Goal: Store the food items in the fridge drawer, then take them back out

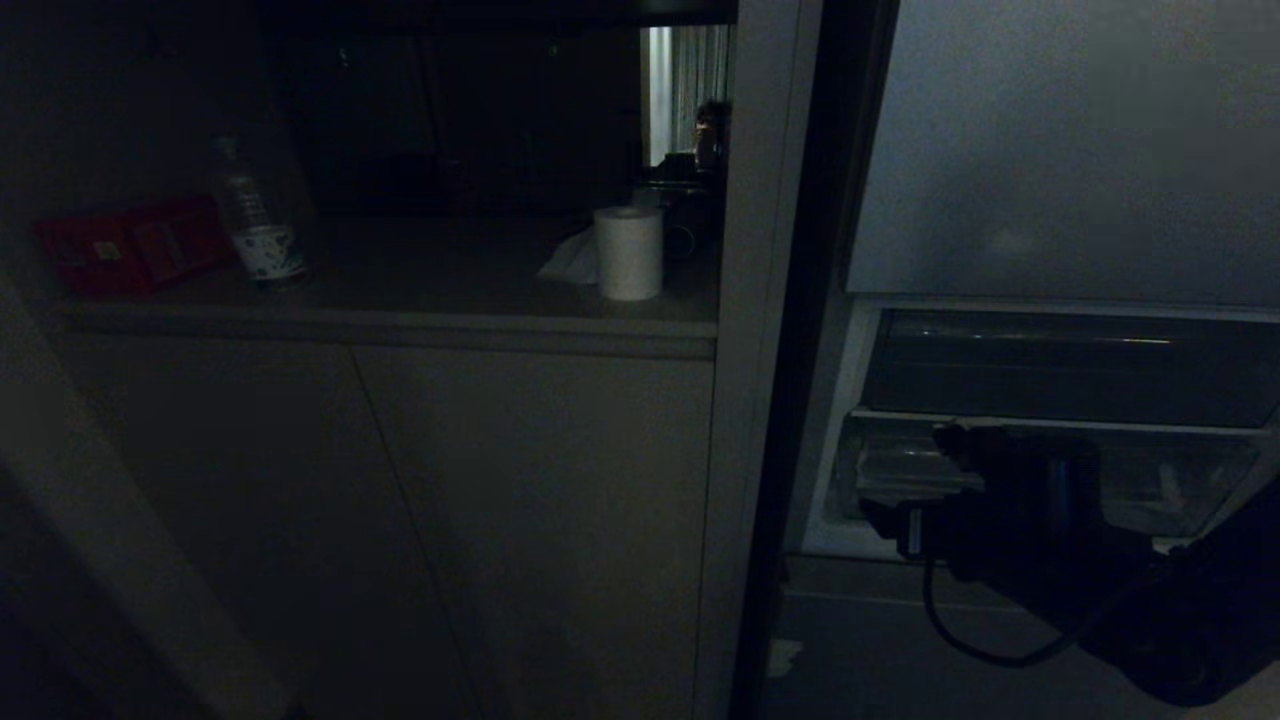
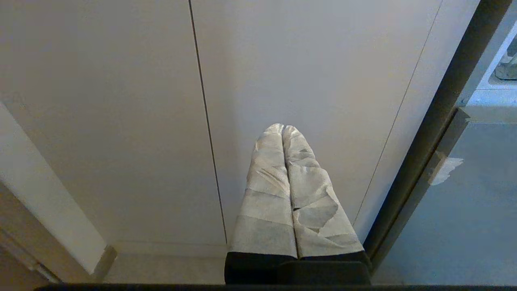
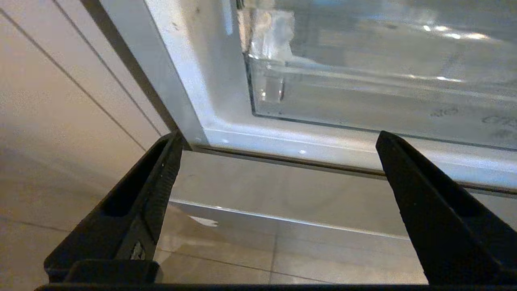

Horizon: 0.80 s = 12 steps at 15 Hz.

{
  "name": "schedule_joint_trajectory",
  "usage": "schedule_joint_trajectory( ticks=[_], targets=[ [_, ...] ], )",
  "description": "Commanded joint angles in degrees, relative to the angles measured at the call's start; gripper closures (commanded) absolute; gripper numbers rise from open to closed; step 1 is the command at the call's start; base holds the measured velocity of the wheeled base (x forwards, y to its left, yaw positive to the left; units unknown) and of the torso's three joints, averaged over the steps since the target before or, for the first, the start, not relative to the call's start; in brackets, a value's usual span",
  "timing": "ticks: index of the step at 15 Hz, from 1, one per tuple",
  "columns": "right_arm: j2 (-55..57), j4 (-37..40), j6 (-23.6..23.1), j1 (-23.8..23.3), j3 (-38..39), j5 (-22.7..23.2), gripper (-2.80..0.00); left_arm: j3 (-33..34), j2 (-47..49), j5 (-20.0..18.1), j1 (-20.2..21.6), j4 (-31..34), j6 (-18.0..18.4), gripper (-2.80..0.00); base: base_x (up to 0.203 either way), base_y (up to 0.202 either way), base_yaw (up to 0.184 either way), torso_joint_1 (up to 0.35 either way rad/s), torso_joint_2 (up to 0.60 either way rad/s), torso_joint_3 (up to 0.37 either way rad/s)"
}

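Right gripper nearest in the right wrist view: black fingers spread wide, nothing between them, nothing held. It hangs just in front of the fridge drawer, low at the white frame's bottom edge, not touching it. In the head view the same gripper shows as a dark bulk over the drawer's left front (cable looping under it).

Left gripper is parked off to the side, its two tape-wrapped fingers pressed together, empty, pointing at a pale cabinet door.

The fridge drawer is a clear plastic bin in the open middle section, below a dark shelf. No red food shows through the clear front from here; the inside is too dim to tell what it holds.

Further off, left of the fridge, is a counter. On it are a white paper roll, a water bottle and a red pack just beside the bottle. Person in the far background, mostly hidden.
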Motion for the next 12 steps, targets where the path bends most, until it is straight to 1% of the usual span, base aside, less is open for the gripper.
schedule_joint_trajectory(
  ticks=[1,4,6,12],
  targets=[
    [0.37,-0.36,-0.12,0.19,0.2,-0.38,-2.8,0.0,-0.01,0.02,0.0,-0.01,-0.02,0.0,0.0,0.0,0.0,0.0,0.0,0.0],
    [0.37,-0.36,-0.09,0.1,-0.24,-0.99,-2.8,0.0,-0.01,0.02,0.0,-0.01,-0.02,0.0,0.0,0.0,0.0,0.0,0.0,0.0],
    [0.46,-0.36,-0.21,0.19,-0.42,-3.01,-2.8,0.0,-0.01,0.02,0.0,-0.01,-0.02,0.0,0.0,0.0,0.0,0.0,0.0,0.0],
    [1.95,-0.36,0.06,0.45,-1.82,-3.98,-2.8,0.0,-0.01,0.02,0.0,-0.01,-0.02,0.0,0.0,0.0,0.0,0.0,0.0,0.0]
  ],
)
